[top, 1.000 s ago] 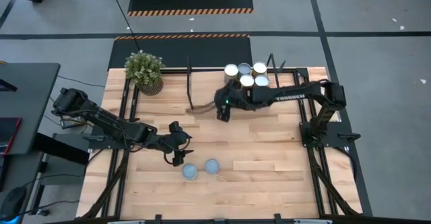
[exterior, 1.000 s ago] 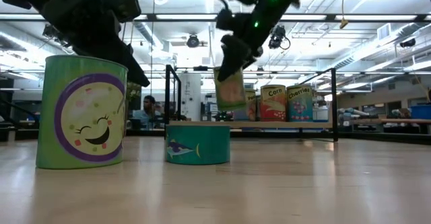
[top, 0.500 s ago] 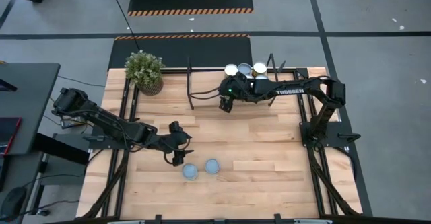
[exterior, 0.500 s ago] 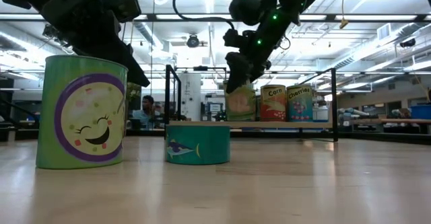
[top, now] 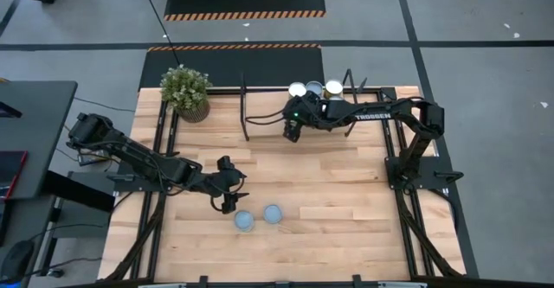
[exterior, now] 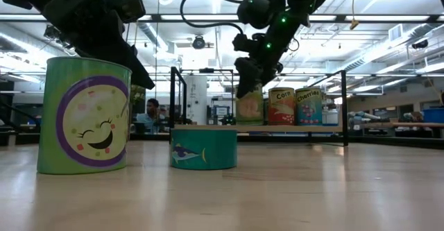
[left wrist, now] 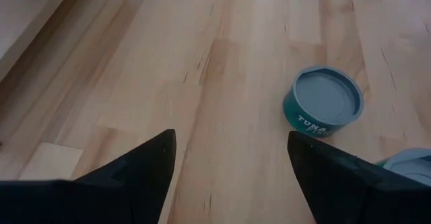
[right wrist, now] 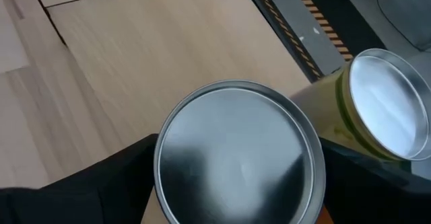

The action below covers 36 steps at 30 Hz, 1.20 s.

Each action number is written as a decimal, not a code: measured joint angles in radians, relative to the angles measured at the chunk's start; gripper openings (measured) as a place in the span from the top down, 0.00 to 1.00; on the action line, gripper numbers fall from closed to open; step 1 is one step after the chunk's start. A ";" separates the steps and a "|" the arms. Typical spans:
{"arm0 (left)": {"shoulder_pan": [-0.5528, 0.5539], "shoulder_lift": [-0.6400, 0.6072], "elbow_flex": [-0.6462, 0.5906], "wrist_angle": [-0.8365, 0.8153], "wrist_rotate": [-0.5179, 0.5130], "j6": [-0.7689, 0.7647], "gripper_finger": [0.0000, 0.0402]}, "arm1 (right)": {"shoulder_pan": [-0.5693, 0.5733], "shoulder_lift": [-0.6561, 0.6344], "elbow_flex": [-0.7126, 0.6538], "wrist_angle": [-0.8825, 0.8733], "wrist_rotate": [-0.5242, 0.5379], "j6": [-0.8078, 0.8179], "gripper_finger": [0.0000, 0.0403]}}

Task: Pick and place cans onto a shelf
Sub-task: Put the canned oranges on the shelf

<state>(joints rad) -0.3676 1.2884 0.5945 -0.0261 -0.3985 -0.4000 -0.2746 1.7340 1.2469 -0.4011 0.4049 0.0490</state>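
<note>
— Where is our right gripper (top: 292,133)?
— On the shelf (top: 268,119), open round a can (right wrist: 239,153) beside the other cans (top: 314,89).
— And the left gripper (top: 227,203)?
— Spread wide, near two cans (top: 258,217) on the table (top: 346,201).

Free room and obstacles: a broad stretch of bare table (top: 346,193) is lying open between the two arms, while the shelf (top: 268,119) is standing clear on its left part and crowded at its right rear by standing cans (top: 333,87). The right gripper (top: 293,132) and its released can (right wrist: 239,153) are occupying the shelf's middle. Two loose cans (top: 245,220) beside the left gripper (top: 227,203), the potted plant (top: 186,92) and the black posts (exterior: 173,103) are narrowing the remaining approaches.
</note>
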 joint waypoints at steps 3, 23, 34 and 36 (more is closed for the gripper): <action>0.000 0.000 0.000 0.000 0.000 0.000 0.28 | -0.001 0.000 0.000 -0.008 -0.001 -0.001 0.08; 0.000 0.000 0.000 0.000 0.000 0.000 0.28 | 0.037 0.000 0.082 -0.185 0.229 -0.043 0.04; 0.000 0.000 0.000 0.000 0.000 0.002 0.28 | 0.036 0.000 0.082 -0.171 0.282 -0.090 0.05; 0.000 0.000 0.000 0.000 0.000 0.002 0.28 | 0.041 -0.004 0.082 -0.169 0.282 -0.098 0.05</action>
<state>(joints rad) -0.3676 1.2884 0.5945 -0.0263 -0.3985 -0.3975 -0.2340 1.7302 1.3285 -0.5703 0.6870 -0.0487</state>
